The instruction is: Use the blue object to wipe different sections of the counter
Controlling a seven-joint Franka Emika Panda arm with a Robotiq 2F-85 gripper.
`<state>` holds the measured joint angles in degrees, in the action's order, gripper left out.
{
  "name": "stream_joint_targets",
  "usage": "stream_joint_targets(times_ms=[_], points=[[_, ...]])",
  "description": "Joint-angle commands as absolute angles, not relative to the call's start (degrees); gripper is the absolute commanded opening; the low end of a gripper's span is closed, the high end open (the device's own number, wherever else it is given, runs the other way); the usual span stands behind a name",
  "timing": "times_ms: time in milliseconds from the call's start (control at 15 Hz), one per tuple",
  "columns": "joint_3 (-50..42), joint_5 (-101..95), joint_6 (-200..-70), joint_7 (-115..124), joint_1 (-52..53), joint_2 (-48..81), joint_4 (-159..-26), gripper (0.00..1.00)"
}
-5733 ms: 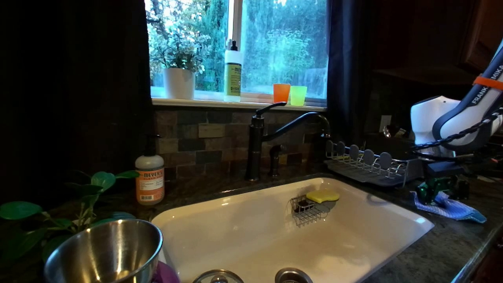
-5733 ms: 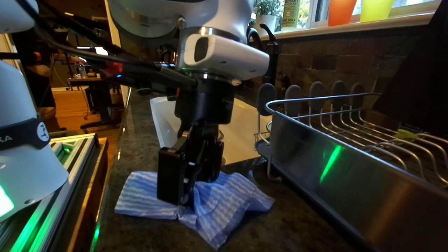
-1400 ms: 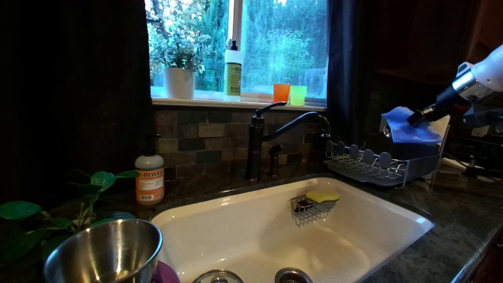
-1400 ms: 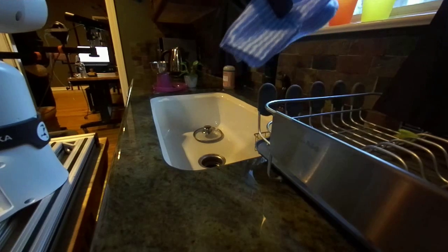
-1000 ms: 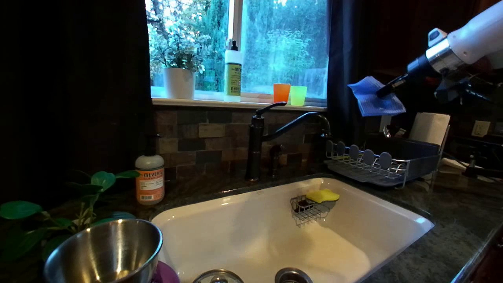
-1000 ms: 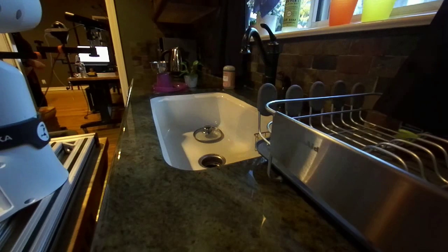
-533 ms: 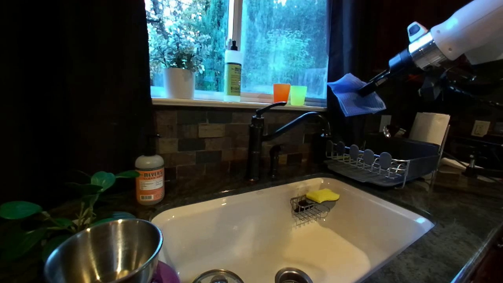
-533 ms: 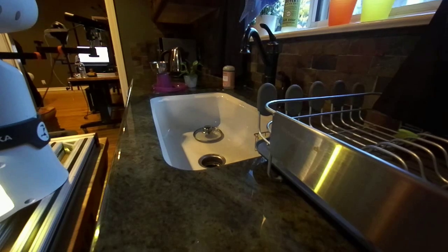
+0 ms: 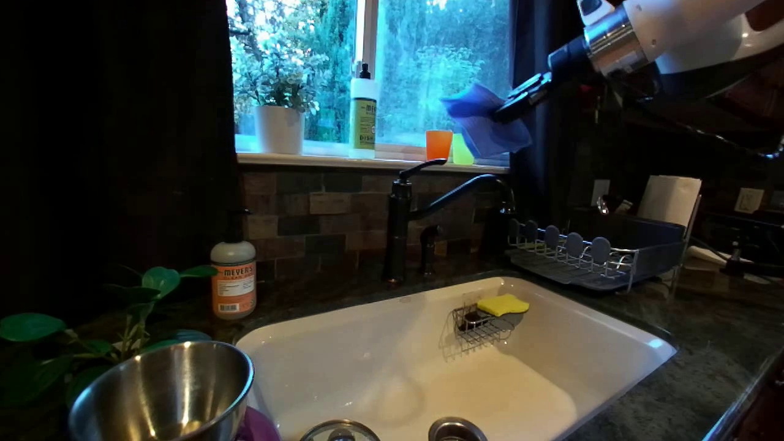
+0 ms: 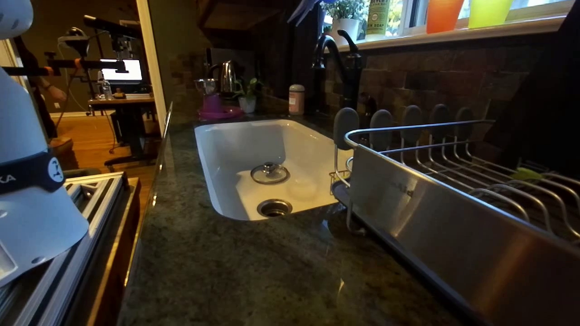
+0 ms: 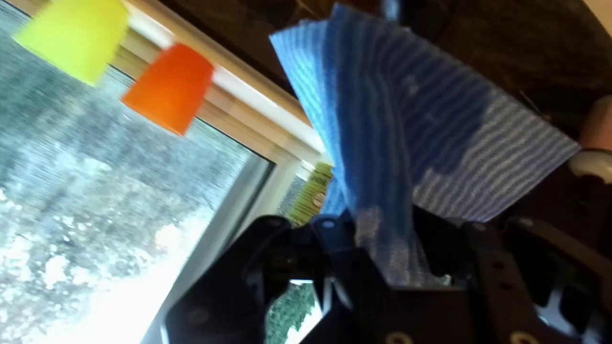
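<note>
The blue object is a blue-and-white striped cloth (image 9: 478,125). My gripper (image 9: 501,114) is shut on it and holds it high in the air, in front of the window above the faucet. In the wrist view the cloth (image 11: 377,134) is bunched between the fingers of the gripper (image 11: 385,234) and fans out beyond them. Only a sliver of the cloth (image 10: 309,8) shows at the top of an exterior view, where the gripper is out of frame. The dark stone counter (image 10: 253,267) lies well below the cloth; it also shows (image 9: 704,373) right of the sink.
The white sink (image 9: 551,392) is set in the counter. A black faucet (image 9: 398,236) stands behind it, a dish rack (image 9: 658,257) to its right. Orange (image 9: 438,144) and yellow-green (image 9: 462,153) cups stand on the windowsill. A soap bottle (image 9: 234,285) and metal bowl (image 9: 162,386) are left.
The gripper was down at the cloth on the counter near the rack. It has lifted the cloth and carried it over the rack towards the window, leftward in an exterior view.
</note>
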<state>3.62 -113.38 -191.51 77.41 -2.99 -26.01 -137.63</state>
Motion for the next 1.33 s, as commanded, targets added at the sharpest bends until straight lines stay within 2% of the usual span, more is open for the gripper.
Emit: stream_joint_targets(times_ms=[0, 200, 267, 667, 733, 800, 1133, 1200, 1267], points=[[3.64, -100.66, -193.75, 63.31, 4.53, -16.72, -130.15, 0.03], [3.96, -86.83, -197.53, 49.57, 8.47, -8.18, -124.18, 0.03], [4.32, -90.67, -199.6, 53.61, 8.95, -4.49, -120.15, 0.03], [6.05, -82.86, -213.06, 43.23, 10.48, 12.64, -113.13, 0.03], [5.65, -84.21, -208.47, 45.78, 10.27, 7.32, -115.93, 0.03], [5.76, -84.15, -209.31, 45.38, 10.32, 9.37, -115.36, 0.12], [5.67, -84.15, -209.31, 45.41, 10.17, 8.28, -115.12, 0.12], [5.66, -84.15, -209.3, 45.41, 10.15, 8.11, -115.12, 0.03], [6.23, -84.15, -201.51, 47.09, 11.61, 5.57, -116.91, 0.03]])
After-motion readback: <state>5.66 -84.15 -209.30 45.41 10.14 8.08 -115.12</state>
